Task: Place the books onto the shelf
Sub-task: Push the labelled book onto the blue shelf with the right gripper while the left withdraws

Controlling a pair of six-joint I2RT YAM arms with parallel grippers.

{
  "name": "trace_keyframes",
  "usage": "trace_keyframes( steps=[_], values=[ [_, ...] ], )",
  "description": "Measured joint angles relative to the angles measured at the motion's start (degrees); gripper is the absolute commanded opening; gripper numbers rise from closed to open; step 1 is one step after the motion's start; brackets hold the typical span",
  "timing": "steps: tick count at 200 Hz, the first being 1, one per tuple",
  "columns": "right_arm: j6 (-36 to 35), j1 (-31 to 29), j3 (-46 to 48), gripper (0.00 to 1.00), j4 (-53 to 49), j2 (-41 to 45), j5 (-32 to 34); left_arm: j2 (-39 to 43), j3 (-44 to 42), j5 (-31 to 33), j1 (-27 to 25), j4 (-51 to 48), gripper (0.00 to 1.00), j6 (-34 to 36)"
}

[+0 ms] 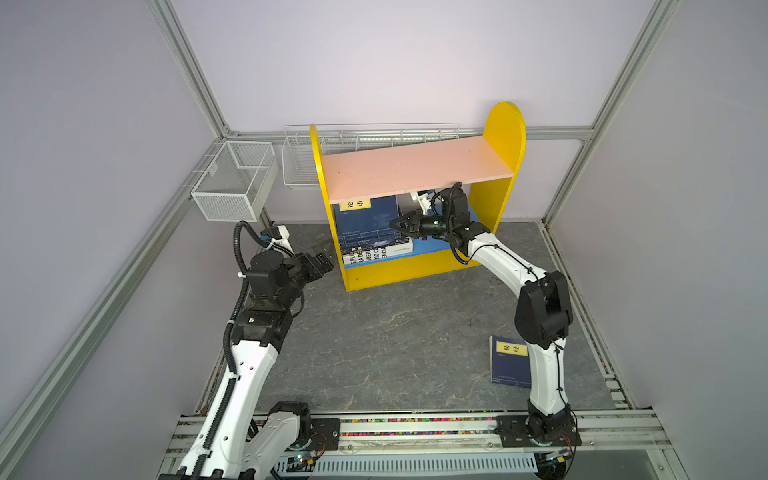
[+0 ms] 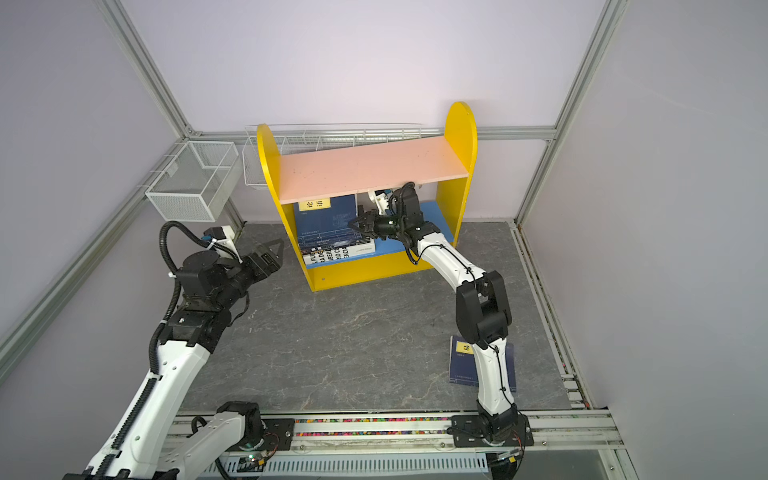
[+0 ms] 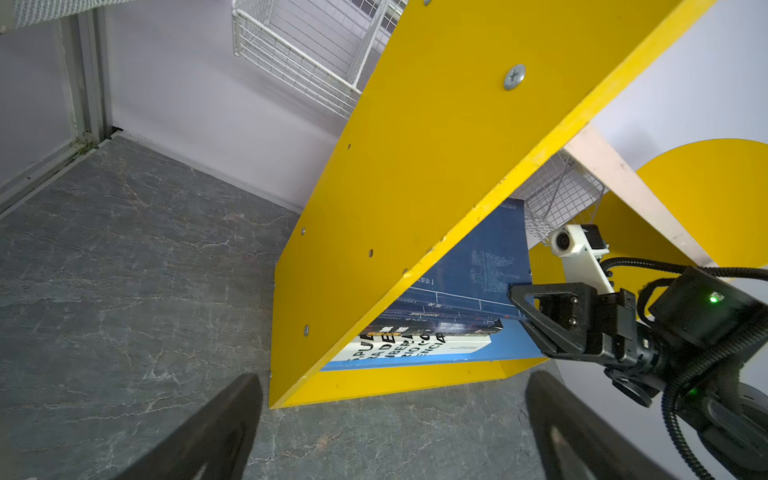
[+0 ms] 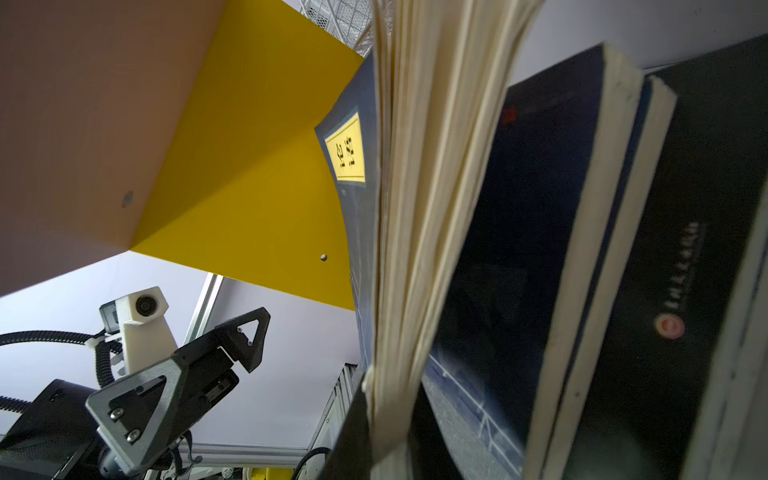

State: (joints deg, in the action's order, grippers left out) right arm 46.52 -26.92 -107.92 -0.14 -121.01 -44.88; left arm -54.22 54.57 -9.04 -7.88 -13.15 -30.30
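Fanned yellow-labelled navy book (image 4: 415, 208) in pinch of right tool (image 1: 396, 226); left tool (image 3: 395, 380) spread; "ENCIA" on white book (image 3: 415, 347).

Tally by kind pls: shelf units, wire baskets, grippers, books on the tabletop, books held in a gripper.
Yellow-sided two-tier shelf: 1
White wire baskets, mesh box, long rack: 2
Black grippers, left gripper, right gripper: 2
Loose navy blue paperback on grey tabletop: 1
Held navy blue paperback, in right gripper: 1
Total: 7

Test enclosure: pale lilac walls (image 1: 374, 62) framed by aluminium posts (image 1: 191, 70); grey marbled counter (image 1: 395, 340). A mesh basket (image 1: 235, 183) and a wire basket (image 1: 299, 166) hang at the rear. Slotted rail (image 1: 415, 426) along the near edge. Lighting even, diffuse.
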Motion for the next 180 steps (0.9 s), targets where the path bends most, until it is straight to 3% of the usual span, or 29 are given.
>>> trace_keyframes(
  steps=[41,52,88,180],
  values=[
    [0.1,0.1,0.0,0.14,0.0,0.0,-0.1,0.0,0.0,-0.3,0.0,0.1,0.99,-0.5],
    [0.2,0.1,0.0,0.22,0.0,0.0,0.0,-0.2,0.0,-0.5,0.0,0.3,0.99,-0.7],
    [0.7,0.2,0.0,0.32,0.1,0.0,1.4,-1.9,0.0,-1.7,0.0,1.5,1.00,-1.6],
    [-0.6,0.6,3.7,0.43,-2.0,1.4,12.7,-4.1,0.0,-3.0,0.0,2.6,1.00,-2.2]
  ],
)
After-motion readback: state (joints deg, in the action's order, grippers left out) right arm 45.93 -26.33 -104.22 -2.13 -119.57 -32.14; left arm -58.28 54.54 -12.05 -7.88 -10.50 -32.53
